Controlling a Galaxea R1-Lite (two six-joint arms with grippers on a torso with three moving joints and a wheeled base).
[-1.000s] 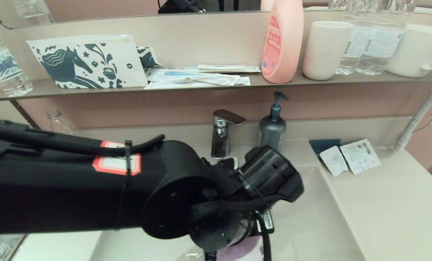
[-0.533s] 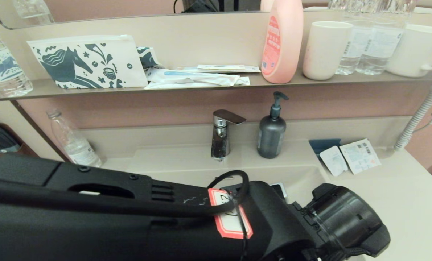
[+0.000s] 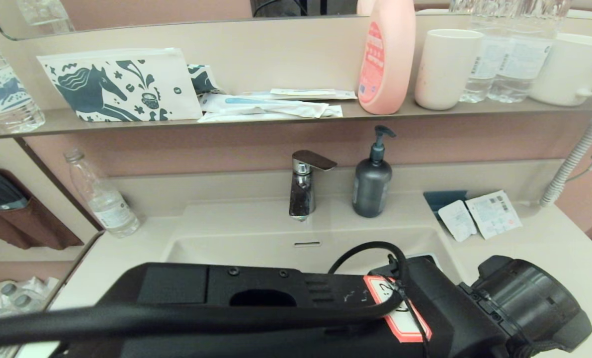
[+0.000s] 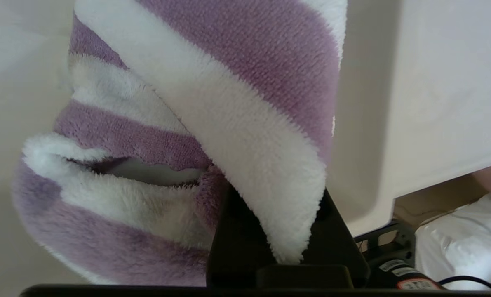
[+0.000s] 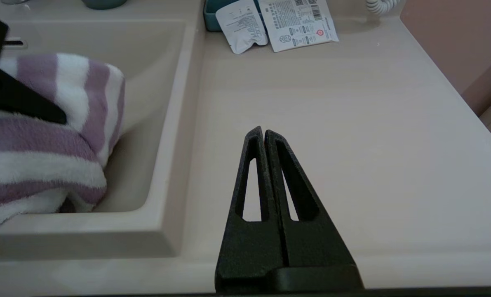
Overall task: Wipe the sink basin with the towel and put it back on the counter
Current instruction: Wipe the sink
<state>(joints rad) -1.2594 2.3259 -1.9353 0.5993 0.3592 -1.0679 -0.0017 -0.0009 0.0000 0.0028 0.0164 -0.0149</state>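
Note:
The purple and white striped towel [image 4: 212, 103] hangs bunched from my left gripper [image 4: 276, 194], which is shut on one fold of it. In the right wrist view the towel [image 5: 43, 144] sits low inside the beige sink basin [image 5: 154, 62], close to its right wall, with one left finger [image 5: 6, 99] on it. My left arm [image 3: 276, 313] crosses the basin [image 3: 256, 243] in the head view and hides the towel there. Over the counter [image 5: 352, 123] right of the basin, my right gripper [image 5: 264, 132] is shut and holds nothing.
A chrome faucet [image 3: 303, 184] and a dark soap pump [image 3: 373, 184] stand behind the basin. Sachets [image 3: 479, 216] lie on the counter at the back right, and a water bottle [image 3: 102, 196] stands at the back left. The shelf [image 3: 276, 119] above carries a pouch, bottles and cups.
My left arm has swept from the basin's middle to its right side, carrying the towel with it. The faucet and soap pump are now uncovered.

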